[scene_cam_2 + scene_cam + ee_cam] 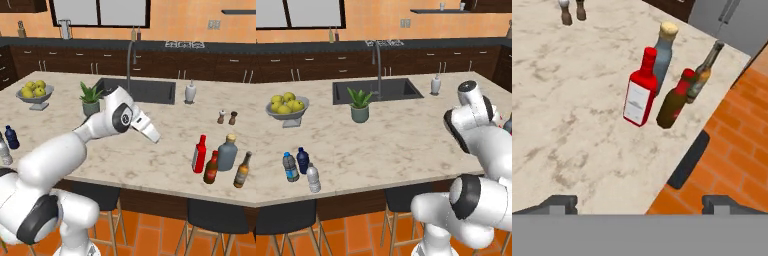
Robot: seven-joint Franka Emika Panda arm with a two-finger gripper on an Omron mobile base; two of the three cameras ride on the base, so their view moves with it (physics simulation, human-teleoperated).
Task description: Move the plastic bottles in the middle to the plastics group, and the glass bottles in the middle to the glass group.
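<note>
My gripper [150, 131] hangs open over the marble island, nothing between its fingertips [559, 204]. Ahead of it, near the counter's front right edge, the red bottle with a white label [641, 95] [199, 154] and the slim dark brown bottle with a red cap [674, 102] [211, 167] stand upright, close beside the grey-blue glass bottle [663, 50] [228, 152]. At the island's left front, the small clear plastic bottle [313, 178] stands next to the blue-labelled bottle [290, 167] and the navy bottle [302, 160].
An amber bottle [242, 170] stands right of the glass cluster. Salt and pepper shakers [227, 117] sit behind. A potted plant [359, 106], fruit bowl [287, 106], sink [376, 90] and soap dispenser [435, 85] lie farther back. Dark stools [688, 159] stand below the counter edge.
</note>
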